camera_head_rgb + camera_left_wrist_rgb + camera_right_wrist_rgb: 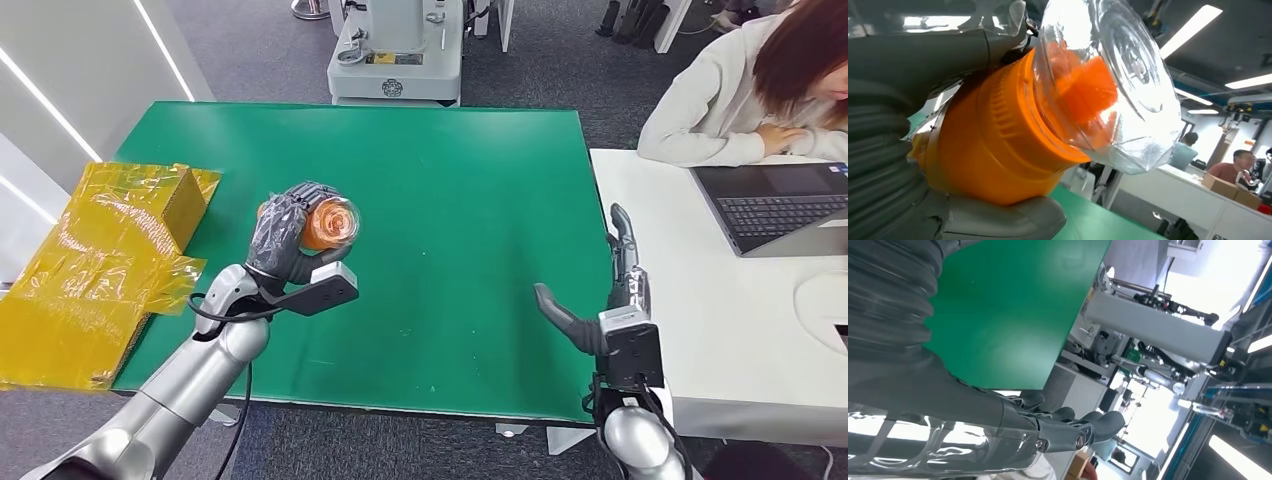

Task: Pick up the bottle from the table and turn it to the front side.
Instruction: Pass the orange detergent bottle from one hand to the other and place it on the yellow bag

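Here we see the left hand (285,235) wrapped around the orange bottle (328,224), lifted off the green tabletop (450,190), clear end toward the camera, likely mid-turn. Our right hand (610,290) hovers empty at the tabletop's edge, fingers spread, probably just waiting.

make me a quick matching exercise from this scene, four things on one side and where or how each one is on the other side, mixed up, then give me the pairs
Things:
1. bottle
2. right hand
3. yellow plastic wrap
4. laptop

States:
A. open on the white desk, in front of a seated person
B. held up above the green table by the left hand
C. wrapped over a box at the green table's left end
D. fingers apart, holding nothing, at the green table's right edge

Pairs: 1-B, 2-D, 3-C, 4-A
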Robot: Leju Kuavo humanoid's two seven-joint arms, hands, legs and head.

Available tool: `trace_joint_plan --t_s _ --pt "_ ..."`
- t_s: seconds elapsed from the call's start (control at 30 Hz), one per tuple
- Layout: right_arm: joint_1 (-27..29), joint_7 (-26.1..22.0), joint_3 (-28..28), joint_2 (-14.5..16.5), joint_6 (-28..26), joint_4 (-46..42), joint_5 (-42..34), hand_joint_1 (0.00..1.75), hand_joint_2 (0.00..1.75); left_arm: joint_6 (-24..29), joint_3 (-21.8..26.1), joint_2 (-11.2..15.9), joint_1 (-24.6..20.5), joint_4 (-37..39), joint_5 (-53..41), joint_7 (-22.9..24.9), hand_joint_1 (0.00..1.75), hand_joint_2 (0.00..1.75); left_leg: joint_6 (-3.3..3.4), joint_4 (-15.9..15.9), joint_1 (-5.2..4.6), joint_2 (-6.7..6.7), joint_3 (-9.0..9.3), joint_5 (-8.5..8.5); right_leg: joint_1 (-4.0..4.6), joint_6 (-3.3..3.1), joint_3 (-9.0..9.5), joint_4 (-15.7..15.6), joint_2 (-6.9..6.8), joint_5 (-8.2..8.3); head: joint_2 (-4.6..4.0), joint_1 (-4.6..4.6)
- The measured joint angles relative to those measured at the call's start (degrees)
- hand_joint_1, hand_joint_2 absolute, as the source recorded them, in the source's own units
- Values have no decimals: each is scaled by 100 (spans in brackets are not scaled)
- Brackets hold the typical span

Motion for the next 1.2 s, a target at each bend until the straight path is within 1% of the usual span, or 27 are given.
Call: trace_joint_plan --t_s 0.1,0.23,0.33,0.47,0.53,0.6,0.8,0.83,0.97,1.07,1.2 --pt "108 -67 -33 -85 -128 -113 -68 0 175 201 -174 106 -7 -286 -800 212 175 175 0 0 0 0 0 0 0 0 0 0 0 0 0 -1" --pt "235 -154 -106 -135 -243 -233 -165 0 175 379 -417 251 -93 -595 -2262 727 175 175 0 -1 0 1 0 -1 0 0 0 0 0 0 0 1" --pt "347 -179 -134 -137 -320 -348 -143 0 175 425 -548 344 -170 -613 -3249 1131 175 175 1 -1 0 2 1 -1 0 0 -1 0 2 0 0 1" --pt "550 -147 -239 -137 -496 -526 17 0 175 347 -656 447 -264 -470 -4426 1840 175 175 1 -2 1 1 2 -1 1 0 0 1 1 0 0 0" --pt "657 -128 -321 -138 -540 -604 64 0 175 271 -677 483 -308 -342 -4659 2062 175 175 1 -2 1 3 1 -1 1 0 0 1 3 0 0 -1" --pt "742 -121 -394 -139 -555 -663 78 0 175 189 -700 523 -344 -210 -4750 2179 175 175 0 -2 1 5 1 -1 1 0 0 1 5 0 0 0" --pt "797 -121 -441 -139 -557 -707 75 0 175 113 -719 569 -364 -94 -4794 2256 175 175 0 -2 1 5 1 -1 1 0 0 1 6 0 0 1" --pt "820 -121 -459 -139 -558 -726 75 0 175 79 -725 599 -360 -30 -4834 2342 175 175 0 -3 1 6 1 -1 1 0 0 1 6 0 0 1" --pt "971 -82 -565 -139 -540 -833 92 0 175 -343 -709 825 -126 582 -5239 3256 175 175 0 -5 1 9 0 -1 1 0 -1 1 9 -1 0 -1" --pt "995 -74 -569 -139 -519 -851 125 0 175 -466 -673 934 6 843 -5261 3485 175 175 0 -6 1 12 0 -1 1 0 -2 1 11 -1 0 0" --pt "1021 -58 -576 -139 -507 -882 193 0 175 -520 -642 1041 73 1250 -5261 3606 175 175 0 -6 1 11 0 -1 2 0 -2 1 9 -2 0 0"
